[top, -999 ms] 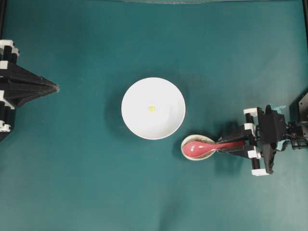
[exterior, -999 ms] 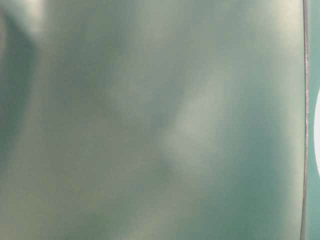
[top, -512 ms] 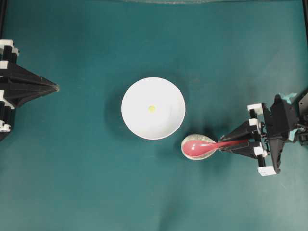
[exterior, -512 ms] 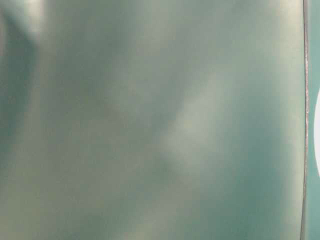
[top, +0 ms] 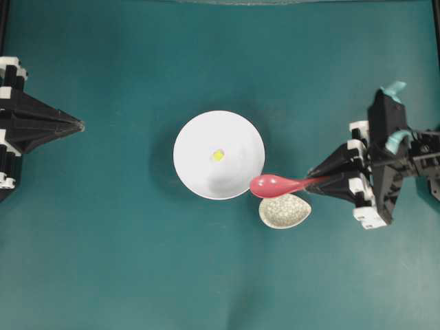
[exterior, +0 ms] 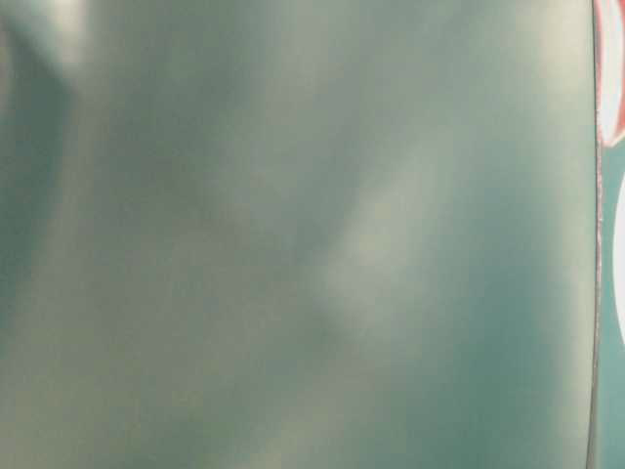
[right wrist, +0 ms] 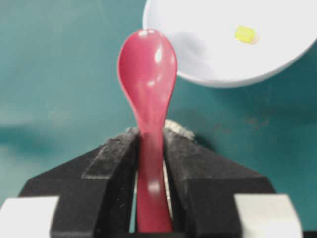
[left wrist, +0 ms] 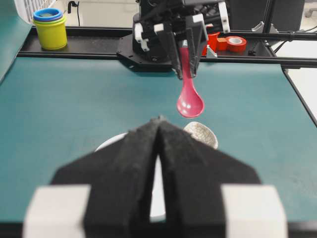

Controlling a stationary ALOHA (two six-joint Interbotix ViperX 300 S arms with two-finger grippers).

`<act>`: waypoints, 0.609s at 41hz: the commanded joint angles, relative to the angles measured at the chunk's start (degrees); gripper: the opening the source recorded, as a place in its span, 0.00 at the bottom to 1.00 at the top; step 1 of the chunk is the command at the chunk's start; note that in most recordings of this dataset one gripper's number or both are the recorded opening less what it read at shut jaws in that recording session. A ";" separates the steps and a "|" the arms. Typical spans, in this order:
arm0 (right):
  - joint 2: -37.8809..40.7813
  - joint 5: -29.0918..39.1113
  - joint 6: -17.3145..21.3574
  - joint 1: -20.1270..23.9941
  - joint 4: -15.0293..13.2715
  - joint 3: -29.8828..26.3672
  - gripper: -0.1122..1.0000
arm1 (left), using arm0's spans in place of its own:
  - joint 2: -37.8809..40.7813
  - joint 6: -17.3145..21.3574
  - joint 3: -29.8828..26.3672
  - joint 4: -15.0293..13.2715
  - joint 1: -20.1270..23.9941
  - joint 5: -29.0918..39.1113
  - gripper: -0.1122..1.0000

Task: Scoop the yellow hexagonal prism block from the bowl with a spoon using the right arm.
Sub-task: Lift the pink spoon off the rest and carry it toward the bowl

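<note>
Yellow hexagonal prism block [top: 218, 155] sits in bowl [top: 192, 168]; right end effector [top: 317, 181] grips spoon [top: 273, 185] above spoon rest [top: 284, 211].

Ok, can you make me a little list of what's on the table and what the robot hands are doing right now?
Bowl: large round white bowl, on the green table
Block: tiny yellow hexagonal block lying inside the bowl
Spoon: glossy pink-red spoon, in the air, scoop by the bowl's lower right rim
Spoon rest: small speckled cream teardrop dish, nothing in it
Right gripper: shut on the spoon's handle
Left gripper: shut, holding nothing, far left of the bowl
Scooping: not yet done
</note>
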 commanded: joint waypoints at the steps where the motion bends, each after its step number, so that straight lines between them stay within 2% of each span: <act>1: -0.53 6.06 -0.18 -2.37 -0.09 -4.22 0.31 | 0.18 0.00 -1.32 0.09 0.09 0.00 0.09; 9: 0.26 15.82 -0.18 -6.59 -0.88 -10.11 0.31 | -0.26 0.97 -1.49 0.18 0.00 0.97 0.09; 25: 4.83 28.39 0.09 -14.41 -4.48 -18.90 0.31 | -0.35 1.05 -1.49 0.09 0.00 2.20 0.09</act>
